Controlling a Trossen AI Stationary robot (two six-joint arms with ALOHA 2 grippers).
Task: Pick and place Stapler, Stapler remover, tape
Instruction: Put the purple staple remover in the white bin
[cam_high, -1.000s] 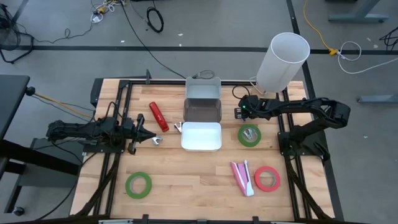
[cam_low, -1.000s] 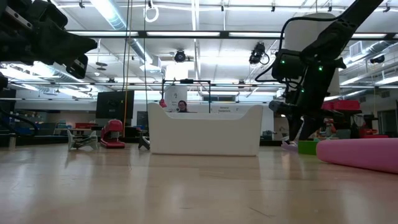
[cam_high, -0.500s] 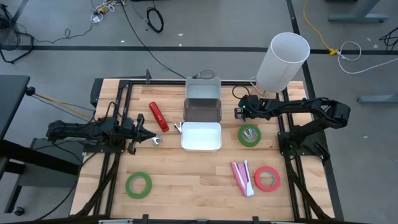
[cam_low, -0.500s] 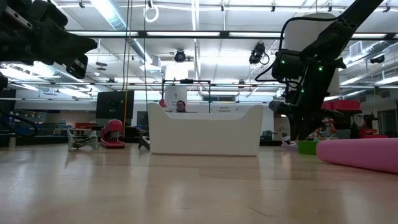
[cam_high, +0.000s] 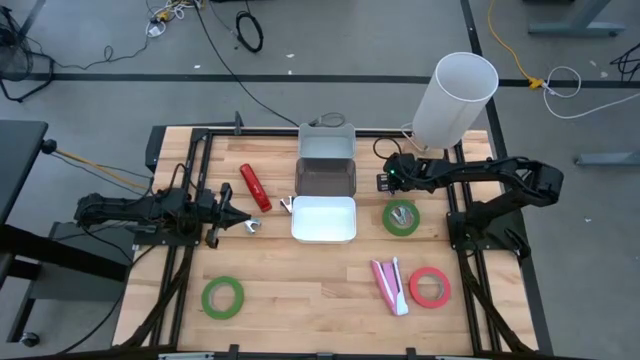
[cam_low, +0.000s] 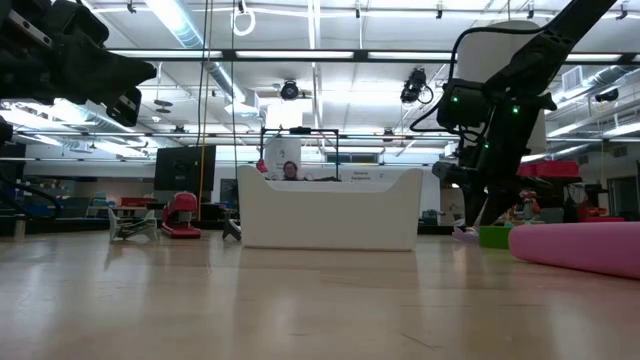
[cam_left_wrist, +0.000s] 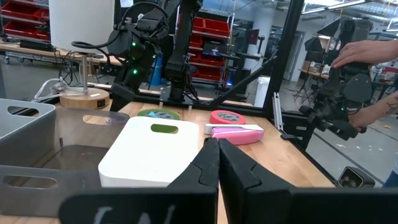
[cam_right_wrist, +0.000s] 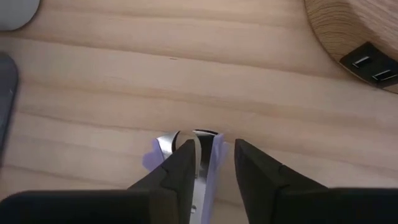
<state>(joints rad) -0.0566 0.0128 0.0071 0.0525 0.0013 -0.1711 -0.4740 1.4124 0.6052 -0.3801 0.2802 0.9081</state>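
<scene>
**High view: wooden tabletop on a grey, cable-strewn floor**

Centre of the tabletop (cam_high: 300, 300) stand a white bin (cam_high: 323, 219) and a grey bin (cam_high: 326, 168). A red stapler (cam_high: 254, 187) lies to their left, and a pink stapler (cam_high: 390, 285) sits beside red tape (cam_high: 429, 287). Green tape (cam_high: 222, 296) lies near the front. The left end effector (cam_left_wrist: 217, 146) is closed and empty. The right end effector (cam_right_wrist: 208, 146), near the lamp base (cam_right_wrist: 354, 31), straddles a staple remover (cam_right_wrist: 158, 149); whether it grips it, I cannot tell. Beyond the table are red shelf bins (cam_left_wrist: 211, 28) and a person's hand (cam_left_wrist: 364, 53).

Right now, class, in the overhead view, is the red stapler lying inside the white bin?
No, the red stapler lies on the bare wood left of the white bin, outside it.
</scene>
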